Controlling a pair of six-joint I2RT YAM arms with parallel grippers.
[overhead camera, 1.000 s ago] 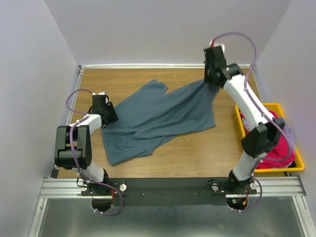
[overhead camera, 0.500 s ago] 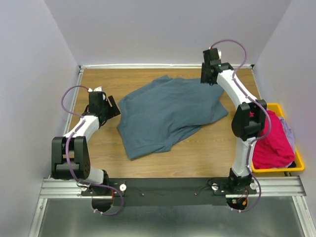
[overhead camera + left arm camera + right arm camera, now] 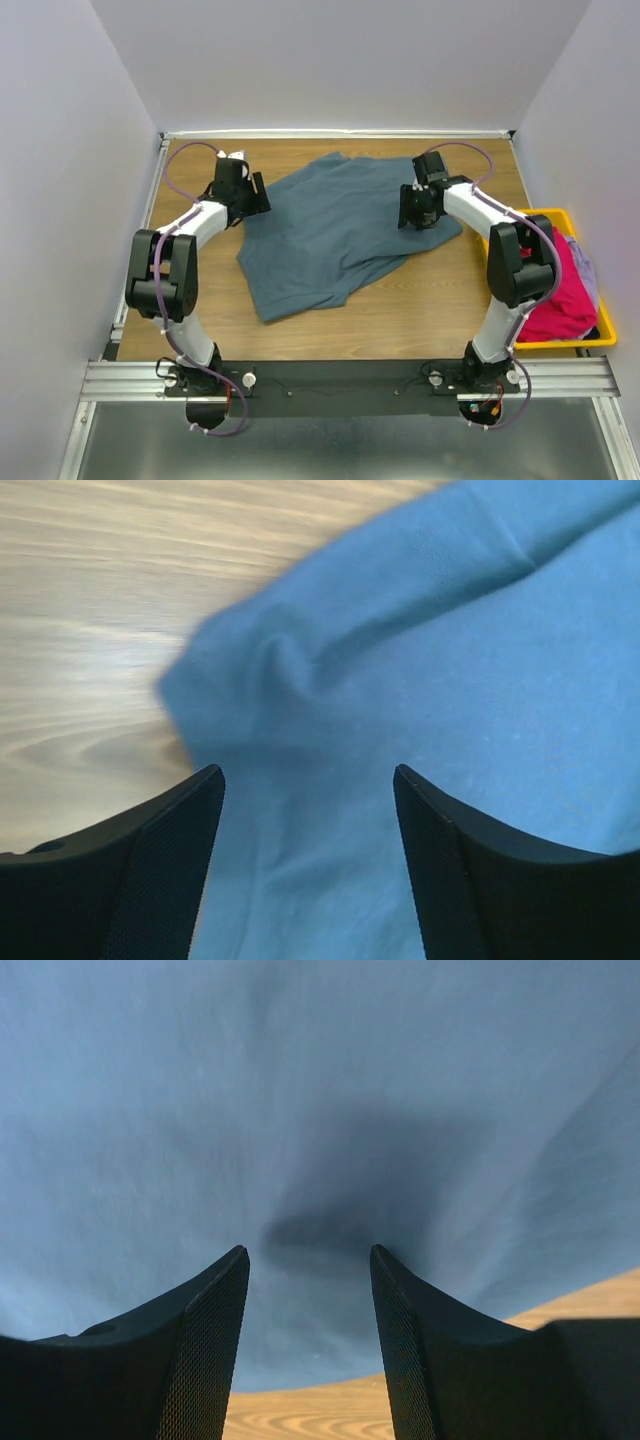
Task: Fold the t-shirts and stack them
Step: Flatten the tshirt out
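Note:
A slate blue-grey t-shirt [image 3: 335, 225] lies crumpled and partly doubled over in the middle of the wooden table [image 3: 430, 300]. My left gripper [image 3: 256, 194] hovers open at the shirt's left edge; in the left wrist view the gripper [image 3: 308, 772] has its fingers [image 3: 165, 860] spread above a rumpled corner of the shirt [image 3: 430, 660]. My right gripper [image 3: 412, 208] is open over the shirt's right part; the right wrist view shows this gripper [image 3: 309, 1250] low over the cloth [image 3: 300, 1090], gripping nothing. A magenta-pink t-shirt [image 3: 550, 295] and a pale grey-blue one [image 3: 584, 268] lie in a bin.
The yellow plastic bin [image 3: 548, 213] stands at the table's right edge, beside the right arm. Grey walls close in the table on the left, back and right. Bare wood shows in front of the shirt and along the back edge.
The right gripper let go of the blue-grey shirt, which dropped and settled further right. The left gripper moved back and right to its left edge; the right gripper came forward over it.

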